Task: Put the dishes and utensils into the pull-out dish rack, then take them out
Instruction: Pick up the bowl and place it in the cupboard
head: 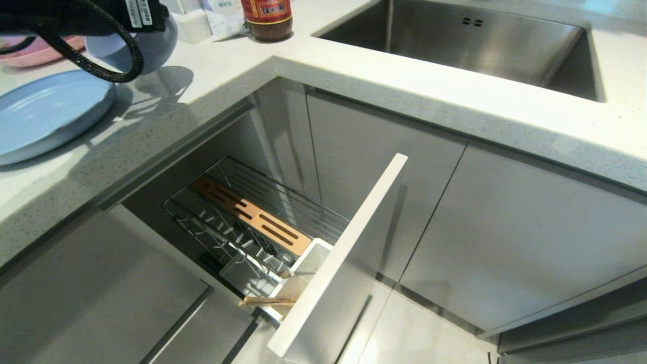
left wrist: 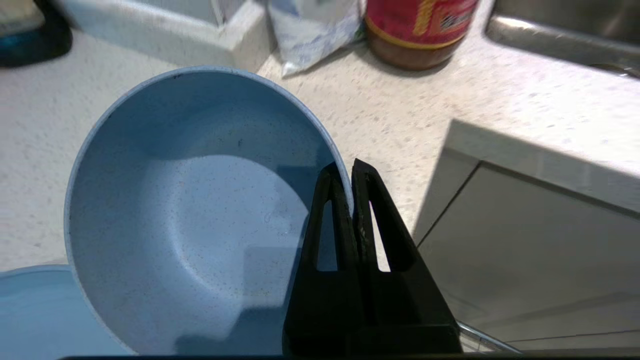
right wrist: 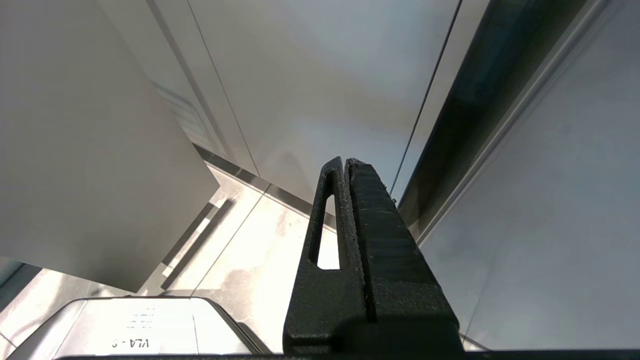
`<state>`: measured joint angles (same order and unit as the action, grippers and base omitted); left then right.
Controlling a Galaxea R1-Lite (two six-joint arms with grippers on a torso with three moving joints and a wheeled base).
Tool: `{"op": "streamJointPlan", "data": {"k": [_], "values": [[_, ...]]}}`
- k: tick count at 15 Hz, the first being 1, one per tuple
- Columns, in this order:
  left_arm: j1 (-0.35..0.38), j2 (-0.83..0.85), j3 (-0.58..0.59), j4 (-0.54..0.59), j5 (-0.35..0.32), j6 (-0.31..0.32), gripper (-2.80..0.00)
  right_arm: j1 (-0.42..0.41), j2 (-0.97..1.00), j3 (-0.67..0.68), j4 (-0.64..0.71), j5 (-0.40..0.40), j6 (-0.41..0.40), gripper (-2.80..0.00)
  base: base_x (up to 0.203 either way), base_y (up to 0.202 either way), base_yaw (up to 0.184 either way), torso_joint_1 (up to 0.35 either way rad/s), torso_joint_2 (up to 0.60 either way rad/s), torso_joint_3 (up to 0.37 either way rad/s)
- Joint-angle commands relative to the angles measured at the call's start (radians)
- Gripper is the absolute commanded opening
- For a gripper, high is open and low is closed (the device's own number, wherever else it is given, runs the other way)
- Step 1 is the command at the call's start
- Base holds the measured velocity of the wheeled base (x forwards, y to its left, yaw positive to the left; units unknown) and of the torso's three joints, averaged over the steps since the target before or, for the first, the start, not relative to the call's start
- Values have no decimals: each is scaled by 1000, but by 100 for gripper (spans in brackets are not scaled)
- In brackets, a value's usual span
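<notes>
My left gripper [left wrist: 347,170] is shut on the rim of the round blue-grey bowl [left wrist: 190,220], one finger inside and one outside. In the head view the bowl [head: 151,45] hangs tilted just above the counter at top left, under my left arm. The light blue oval plate [head: 45,114] lies on the counter beside it. Below, the pull-out dish rack [head: 242,202] stands drawn out behind its pale front panel [head: 343,253]. The wooden chopsticks [head: 265,302] stick out of its white cutlery cup [head: 311,258]. My right gripper [right wrist: 345,162] is shut and empty, down by the cabinet fronts.
A pink plate [head: 30,53] sits at the far left of the counter. A red-labelled jar [head: 267,20] and a white packet [head: 222,17] stand at the back. The steel sink [head: 465,45] lies to the right. The counter edge overhangs the rack.
</notes>
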<state>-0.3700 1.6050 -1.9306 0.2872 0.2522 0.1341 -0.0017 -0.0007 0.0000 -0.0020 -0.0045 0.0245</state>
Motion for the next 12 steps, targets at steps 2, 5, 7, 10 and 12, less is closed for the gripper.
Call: {"op": "streamJointPlan", "data": {"k": [2, 5, 7, 10, 12], "values": [[-40, -83, 1, 15, 2, 90, -280, 0, -3, 2, -1, 0, 0, -280, 0, 0, 0, 0, 0, 0], [-117, -131, 2, -8, 1, 134, -280, 0, -3, 2, -1, 0, 0, -280, 0, 0, 0, 0, 0, 0], [-149, -146, 3, -112, 2, 133, -280, 0, -2, 2, -1, 0, -1, -280, 0, 0, 0, 0, 0, 0], [-259, -163, 50, -290, 54, 6, -280, 0, -2, 2, -1, 0, -1, -280, 0, 0, 0, 0, 0, 0], [-316, -186, 120, -334, 107, -108, -280, 0, -3, 2, -1, 0, 0, -280, 0, 0, 0, 0, 0, 0]]}}
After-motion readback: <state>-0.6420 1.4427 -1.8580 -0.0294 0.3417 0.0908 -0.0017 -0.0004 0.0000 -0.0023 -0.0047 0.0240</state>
